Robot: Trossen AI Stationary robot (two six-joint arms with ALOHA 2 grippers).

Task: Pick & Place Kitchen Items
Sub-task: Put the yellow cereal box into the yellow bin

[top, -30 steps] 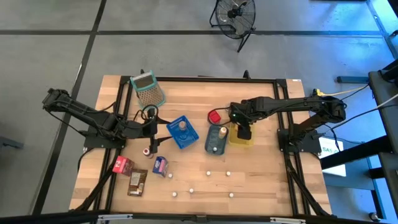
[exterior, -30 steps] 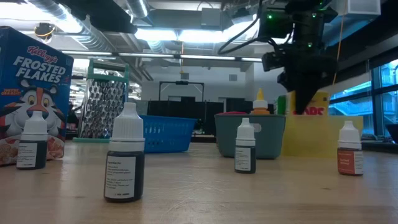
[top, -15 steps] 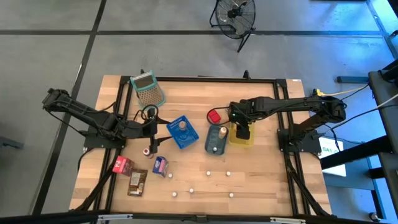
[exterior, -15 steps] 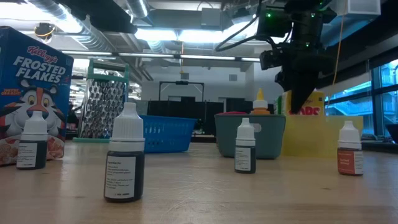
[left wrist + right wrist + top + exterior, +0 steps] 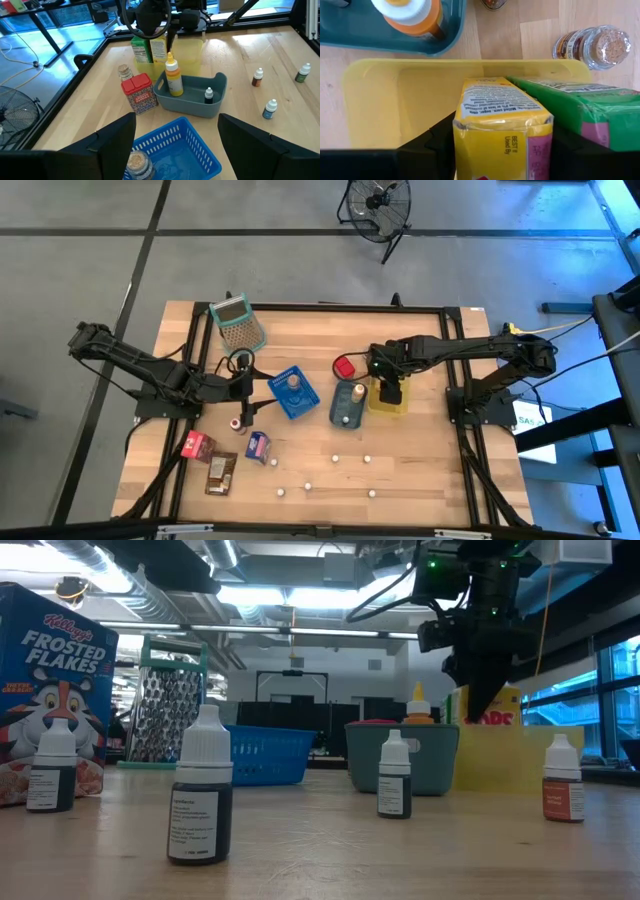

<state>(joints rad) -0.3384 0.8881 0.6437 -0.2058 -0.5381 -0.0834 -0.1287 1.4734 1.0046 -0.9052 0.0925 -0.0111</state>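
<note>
My right gripper (image 5: 391, 392) points down into the yellow tray (image 5: 374, 406) and is shut on a yellow box (image 5: 496, 117), which stands next to a green box (image 5: 580, 107). My left gripper (image 5: 250, 385) hangs open just left of the blue basket (image 5: 296, 394), with nothing between its fingers. A jar (image 5: 135, 163) stands in that basket. The teal tray (image 5: 192, 102) holds an orange-capped bottle (image 5: 173, 77) and a small dropper bottle (image 5: 208, 95). More small bottles (image 5: 200, 802) stand on the table near the front. My right gripper pinches the yellow box's upper end (image 5: 470, 131) between its two fingers, one on each of two opposite sides. The fingers come from above, pointing down. The box stands upright with its lower part down inside the yellow tray, behind the tray's wall (image 5: 520, 755).
A red tin (image 5: 140, 93) and a spice jar (image 5: 125, 73) stand beside the trays. A grater (image 5: 238, 323) lies at the far left. A cereal box (image 5: 257, 445), a red packet (image 5: 197, 445) and a brown packet (image 5: 221, 472) lie at the near left.
</note>
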